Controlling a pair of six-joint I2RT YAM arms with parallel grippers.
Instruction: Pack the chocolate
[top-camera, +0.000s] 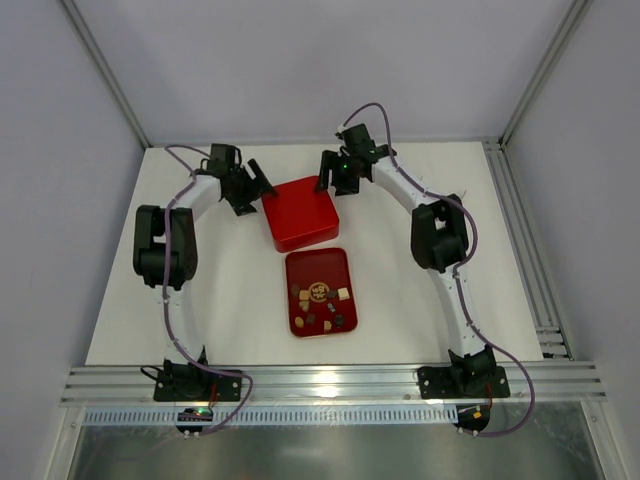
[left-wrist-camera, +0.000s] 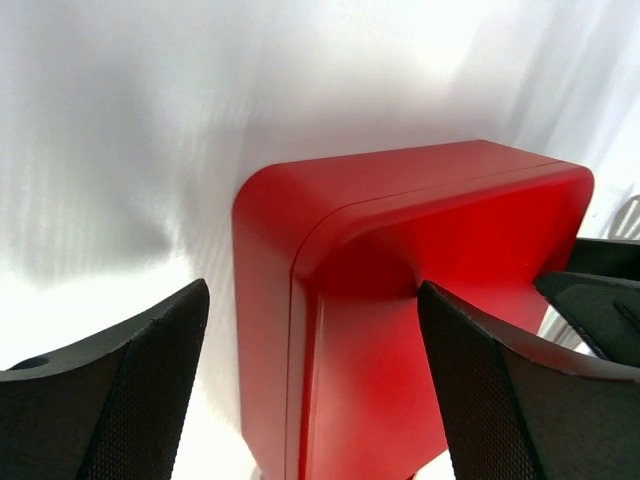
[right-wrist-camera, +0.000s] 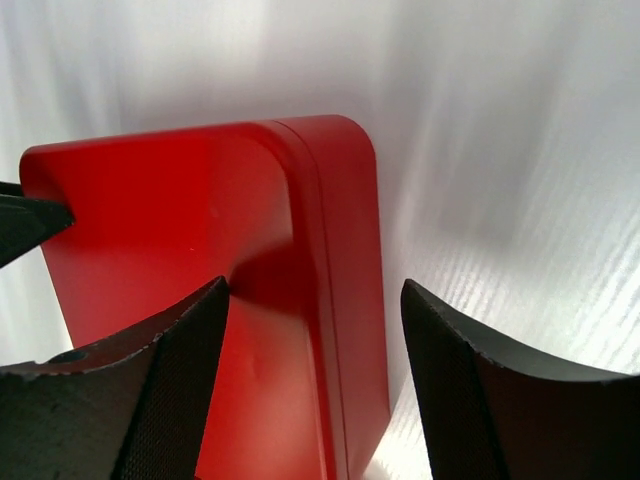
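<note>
Several small pieces of chocolate (top-camera: 320, 293), dark brown, light brown and cream, lie in an open red tray (top-camera: 335, 262) at mid-table. Behind it stands a closed red box (top-camera: 300, 212) with its lid on. My left gripper (top-camera: 256, 186) is at the box's far left corner. In the left wrist view the left gripper (left-wrist-camera: 312, 300) is open, its fingers straddling that corner of the red box (left-wrist-camera: 400, 230) with gaps on both sides. My right gripper (top-camera: 331, 180) is at the far right corner. Seen from its wrist, the right gripper (right-wrist-camera: 315, 290) is open astride the box (right-wrist-camera: 180, 220) edge.
White walls enclose the white table (top-camera: 200, 290) on three sides. A metal rail (top-camera: 330, 380) runs along the near edge by the arm bases, and another rail (top-camera: 520, 250) runs down the right side.
</note>
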